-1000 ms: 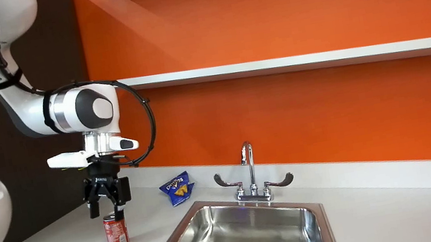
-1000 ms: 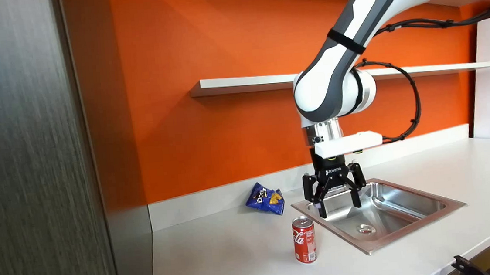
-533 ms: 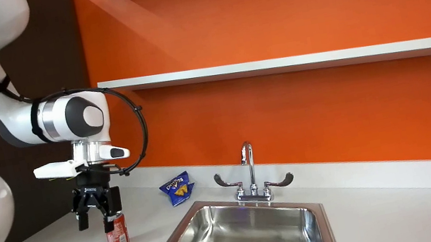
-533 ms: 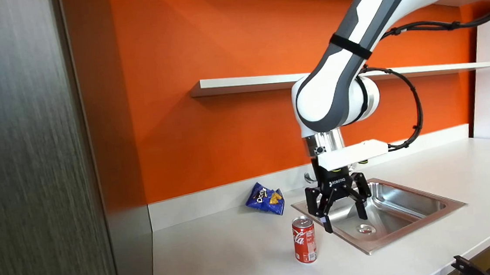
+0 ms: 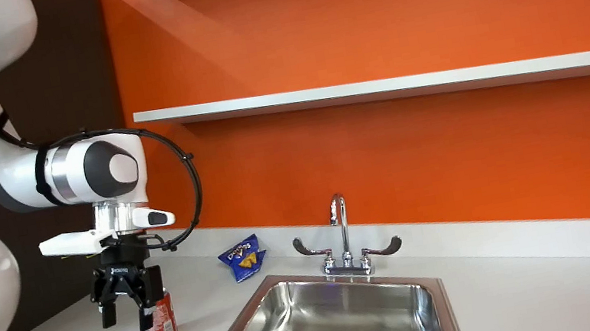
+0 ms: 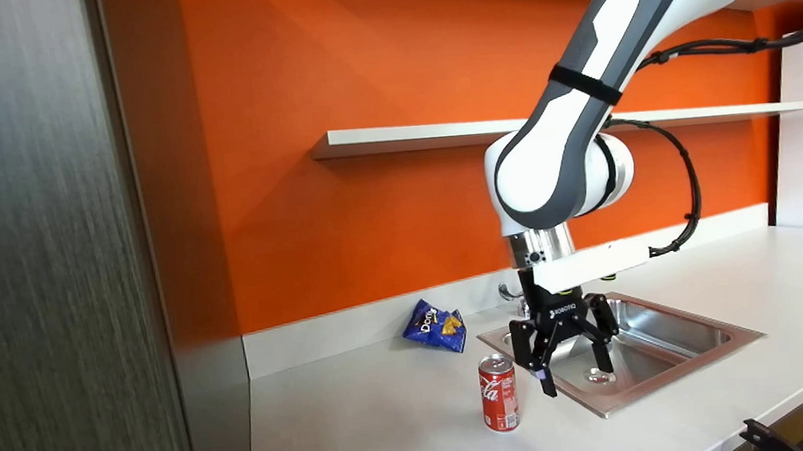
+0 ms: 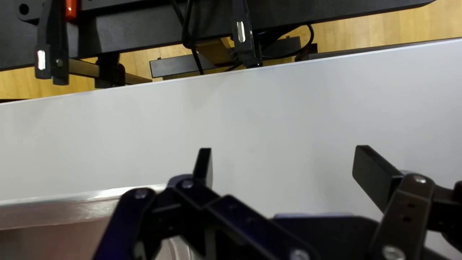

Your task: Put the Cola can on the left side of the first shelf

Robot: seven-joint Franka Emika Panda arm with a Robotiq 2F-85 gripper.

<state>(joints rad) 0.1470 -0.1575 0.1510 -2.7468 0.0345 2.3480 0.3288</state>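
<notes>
I have my gripper (image 6: pixel 577 378) hanging over the white counter (image 6: pixel 359 415), with its two fingers (image 7: pixel 373 174) spread wide apart. The red can (image 6: pixel 498 393) stands up on the counter near the fingers, with a gap in between. Farther out I see a silver sink (image 5: pixel 242 325), a blue chip bag (image 6: pixel 438 326) near the orange wall (image 6: pixel 347 258), and the long white shelf (image 6: pixel 401 134) above.

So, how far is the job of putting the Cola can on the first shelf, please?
Done: nothing visible yet; the Cola can stands upright on the counter. In hand: apparently only the reach; the open gripper hangs beside the can, holding nothing. Remaining: grasp, lift, and placing on the first shelf's left side.
</notes>
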